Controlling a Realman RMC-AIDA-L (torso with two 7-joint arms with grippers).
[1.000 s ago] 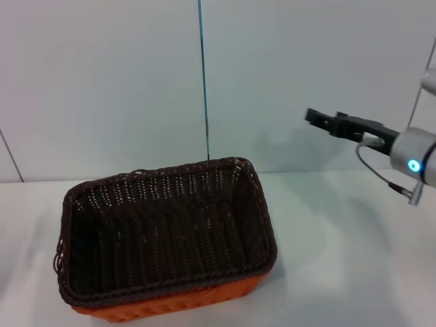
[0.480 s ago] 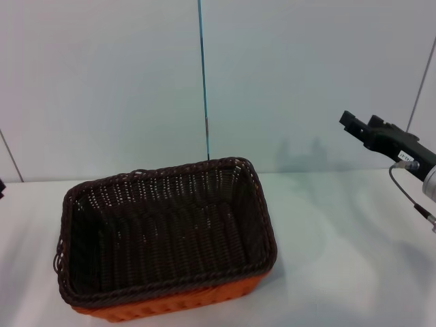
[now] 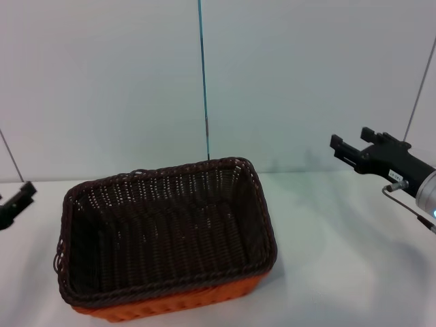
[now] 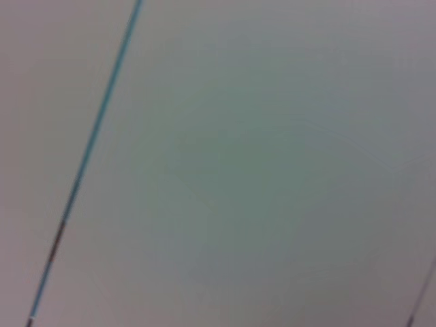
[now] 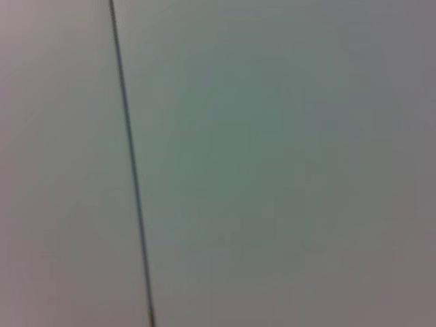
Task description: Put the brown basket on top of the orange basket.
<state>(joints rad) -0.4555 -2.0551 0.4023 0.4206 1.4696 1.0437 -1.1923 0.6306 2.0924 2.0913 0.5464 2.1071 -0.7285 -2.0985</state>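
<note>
The brown basket (image 3: 163, 231) sits nested on top of the orange basket (image 3: 204, 300), whose orange weave shows only along the near bottom edge. Both stand on the white table in the head view. My right gripper (image 3: 349, 142) hovers in the air to the right of the baskets, well apart from them, open with nothing between its fingers. Only a dark tip of my left gripper (image 3: 19, 199) shows at the far left edge, clear of the brown basket's rim. Neither basket appears in the two wrist views.
The white table (image 3: 340, 259) extends to the right of the baskets. A pale wall with a thin blue vertical line (image 3: 203, 75) stands behind. The wrist views show only that wall, with the line (image 4: 88, 157) and a dark seam (image 5: 129, 163).
My right gripper has pulled away to the right from near the basket and now sits lower. The left gripper has come into view at the left edge. The baskets have not moved.
</note>
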